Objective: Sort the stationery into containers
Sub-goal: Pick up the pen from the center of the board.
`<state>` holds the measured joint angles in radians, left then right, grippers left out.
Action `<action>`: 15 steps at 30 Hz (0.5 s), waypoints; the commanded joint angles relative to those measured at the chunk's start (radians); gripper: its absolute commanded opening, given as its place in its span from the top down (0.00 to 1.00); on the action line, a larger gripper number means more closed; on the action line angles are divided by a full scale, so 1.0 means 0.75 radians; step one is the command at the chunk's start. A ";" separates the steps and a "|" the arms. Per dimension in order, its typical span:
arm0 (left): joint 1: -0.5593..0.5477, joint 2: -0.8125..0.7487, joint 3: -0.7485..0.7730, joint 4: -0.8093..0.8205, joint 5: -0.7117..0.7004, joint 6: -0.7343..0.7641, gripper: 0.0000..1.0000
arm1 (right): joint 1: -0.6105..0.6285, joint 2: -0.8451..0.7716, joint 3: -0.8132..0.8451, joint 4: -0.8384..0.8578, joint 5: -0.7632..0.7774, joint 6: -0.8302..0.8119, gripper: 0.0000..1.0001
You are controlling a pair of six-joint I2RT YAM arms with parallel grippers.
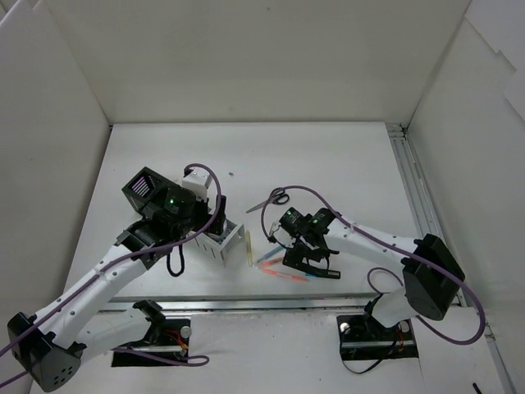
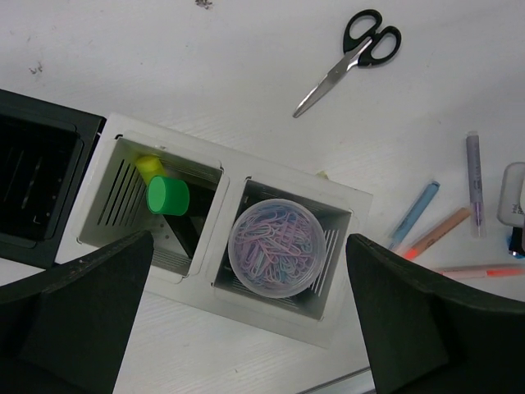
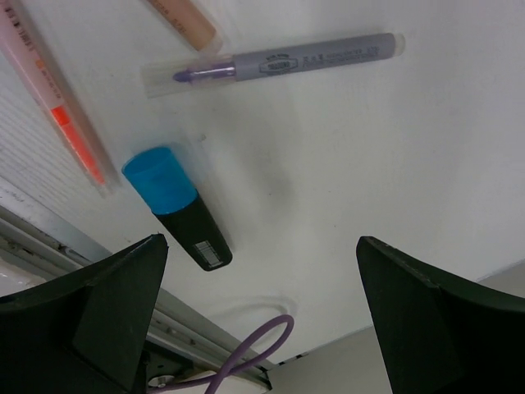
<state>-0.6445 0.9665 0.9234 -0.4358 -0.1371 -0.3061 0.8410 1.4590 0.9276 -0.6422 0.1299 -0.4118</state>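
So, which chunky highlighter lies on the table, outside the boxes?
The blue-capped highlighter, black-bodied; the green-capped highlighter and yellow-capped highlighter sit in a white box.

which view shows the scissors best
Left wrist: the scissors lie whole and in sharp focus, black handles and blades clear. Top external shows them only small, partly behind a cable. Right wrist does not show them at all.

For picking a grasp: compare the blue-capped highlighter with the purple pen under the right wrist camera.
The blue-capped highlighter is chunky and short; the purple pen is slim and longer. The highlighter has a black body and opaque blue cap; the pen has a grey-purple barrel and clear cap. The highlighter lies diagonally in that view, the pen almost level. Both lie flat on the table, untouched.
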 commanded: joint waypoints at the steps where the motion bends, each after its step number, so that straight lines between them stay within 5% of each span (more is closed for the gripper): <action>1: 0.027 0.043 0.035 0.072 0.025 0.022 0.01 | 0.018 -0.025 -0.026 -0.021 -0.117 -0.046 0.02; 15: 0.096 0.110 0.055 0.060 0.019 0.022 0.00 | 0.028 0.208 -0.061 0.001 -0.120 -0.044 0.07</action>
<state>-0.5934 1.0470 0.9234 -0.4358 -0.1211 -0.2989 0.8593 1.6115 0.8696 -0.6243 0.0261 -0.4400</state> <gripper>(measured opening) 0.996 0.951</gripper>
